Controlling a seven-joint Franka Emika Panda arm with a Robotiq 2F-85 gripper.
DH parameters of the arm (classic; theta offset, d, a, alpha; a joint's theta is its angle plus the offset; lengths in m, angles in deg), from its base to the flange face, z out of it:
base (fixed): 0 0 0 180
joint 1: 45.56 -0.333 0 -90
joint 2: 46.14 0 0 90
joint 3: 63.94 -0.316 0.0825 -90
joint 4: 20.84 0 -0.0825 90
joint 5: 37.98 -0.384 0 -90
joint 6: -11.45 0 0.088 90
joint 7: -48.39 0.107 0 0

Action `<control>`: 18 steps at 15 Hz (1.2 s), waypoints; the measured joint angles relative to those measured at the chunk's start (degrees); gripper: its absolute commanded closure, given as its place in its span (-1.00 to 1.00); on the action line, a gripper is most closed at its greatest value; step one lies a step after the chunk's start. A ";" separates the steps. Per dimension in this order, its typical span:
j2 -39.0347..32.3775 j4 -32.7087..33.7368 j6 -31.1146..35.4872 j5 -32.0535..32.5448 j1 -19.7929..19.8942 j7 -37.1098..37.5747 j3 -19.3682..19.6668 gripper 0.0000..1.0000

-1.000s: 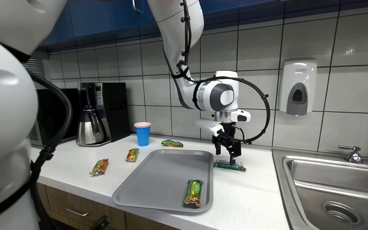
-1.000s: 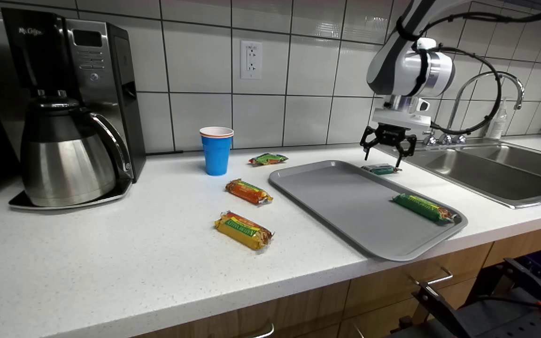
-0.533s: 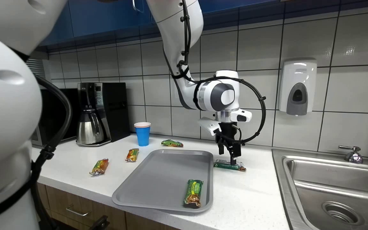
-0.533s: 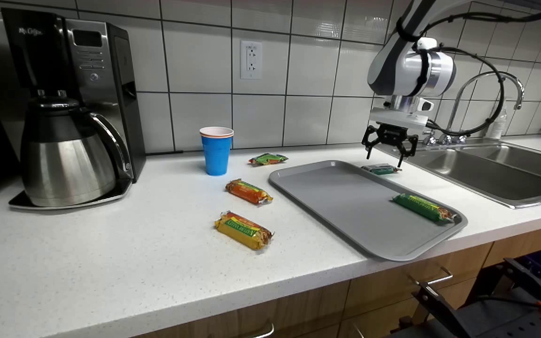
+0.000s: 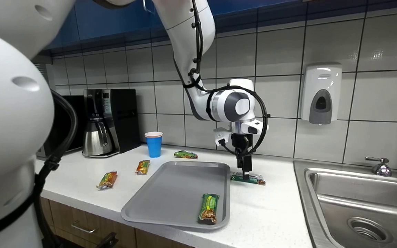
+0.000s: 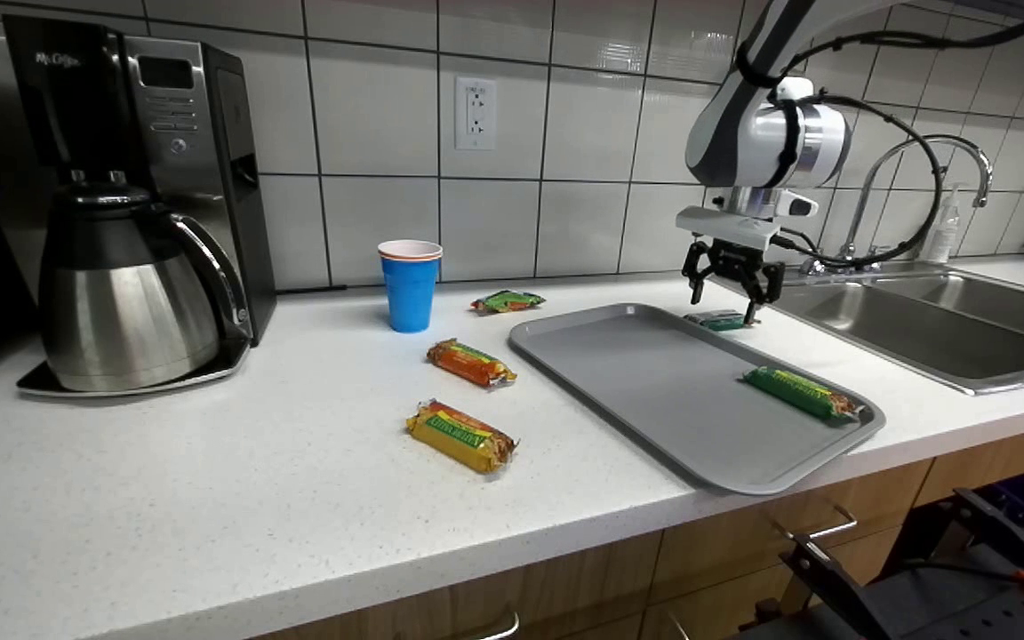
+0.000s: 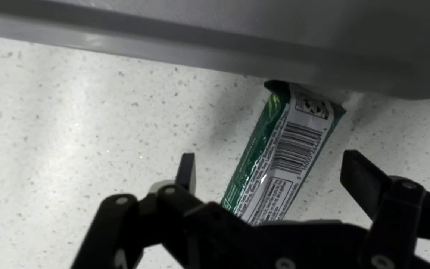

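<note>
The gripper hangs with fingers spread apart, clamping nothing; the green-and-silver bar lies beneath, between them, long axis aslant to the rim of the tray; it's toward the back edge of the worktop.

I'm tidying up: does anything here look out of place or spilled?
A corner of the rectangular gray plastic tray juts past the front edge of the white speckled countertop in both exterior views, so it looks askew. No spill shows.
</note>
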 measured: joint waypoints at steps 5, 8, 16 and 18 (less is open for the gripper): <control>-2.65 3.46 -2.08 -0.91 -0.19 7.78 0.00 -1.00; -4.35 5.89 -3.46 -1.68 -0.17 10.75 0.00 -1.00; -7.78 10.38 -5.78 -1.78 0.24 14.56 0.00 -0.47; -7.84 10.74 -6.37 -1.78 0.34 14.56 0.00 -0.17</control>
